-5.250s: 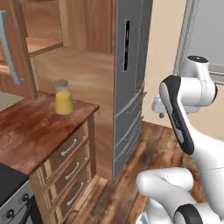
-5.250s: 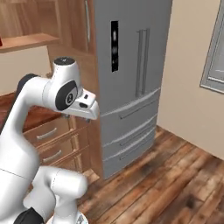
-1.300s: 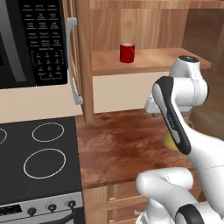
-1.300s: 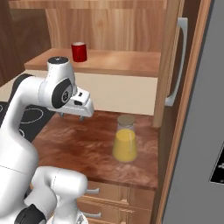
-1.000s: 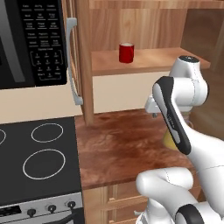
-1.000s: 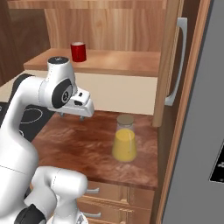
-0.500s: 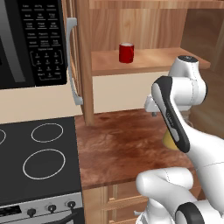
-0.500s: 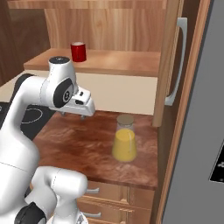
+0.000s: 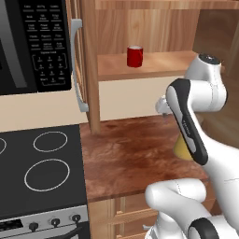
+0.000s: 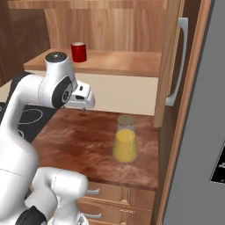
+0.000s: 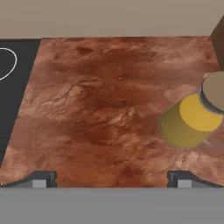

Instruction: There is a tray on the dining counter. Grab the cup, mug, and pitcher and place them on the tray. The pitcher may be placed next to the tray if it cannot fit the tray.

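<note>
Step in hand, as judged: reach for the pitcher [image 10: 124, 139], nothing yet collected.

Pitcher stands upright on the wood table [image 10: 79, 145] beside the black stovetop [image 9: 39, 172]; centre of the right base view, right of centre in the hand view [image 11: 192, 117]. In the left base view only a yellow sliver [image 9: 182, 148] shows behind the forearm.

Gripper [image 11: 111, 178] hangs above the table, well apart from the pitcher. Fingers [image 11: 41, 179] spread wide, empty; tips at lower left and lower right of the hand view.

Mug [image 9: 135, 56] sits on the shelf [image 9: 154, 67], upper centre of the left base view; upper left in the right base view [image 10: 78, 52].

Next move calls for: shift the hand toward the right of the hand view until the neck lies between the fingers, descend, then close. Glass neck is narrow; the wide body may be the surer hold.
</note>
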### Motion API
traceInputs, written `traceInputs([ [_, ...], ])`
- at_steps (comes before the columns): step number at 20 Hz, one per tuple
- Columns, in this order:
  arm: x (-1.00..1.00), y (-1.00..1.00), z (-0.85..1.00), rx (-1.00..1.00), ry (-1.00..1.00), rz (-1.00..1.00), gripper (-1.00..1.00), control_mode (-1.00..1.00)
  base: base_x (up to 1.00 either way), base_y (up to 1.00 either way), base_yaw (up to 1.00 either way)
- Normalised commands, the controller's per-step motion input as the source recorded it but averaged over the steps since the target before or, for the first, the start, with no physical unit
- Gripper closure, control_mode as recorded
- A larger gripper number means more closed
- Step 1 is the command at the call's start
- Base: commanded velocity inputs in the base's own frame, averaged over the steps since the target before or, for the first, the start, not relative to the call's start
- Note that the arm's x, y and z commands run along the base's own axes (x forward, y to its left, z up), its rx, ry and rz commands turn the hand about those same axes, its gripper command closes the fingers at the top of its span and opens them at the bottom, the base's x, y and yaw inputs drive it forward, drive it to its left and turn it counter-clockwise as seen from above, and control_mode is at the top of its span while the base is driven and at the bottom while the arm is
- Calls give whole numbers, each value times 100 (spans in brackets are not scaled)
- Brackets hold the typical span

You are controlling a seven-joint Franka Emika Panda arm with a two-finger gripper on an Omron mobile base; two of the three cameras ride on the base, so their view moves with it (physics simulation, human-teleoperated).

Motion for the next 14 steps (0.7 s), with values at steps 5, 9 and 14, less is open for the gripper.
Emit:
traceInputs([
  [5,0,0,28,0,-17,13,-100,-100,0,0,0],
  [9,-4,0,20,0,-16,13,-100,-100,0,0,0],
  [14,-1,0,26,0,-15,9,-100,-100,0,0,0],
])
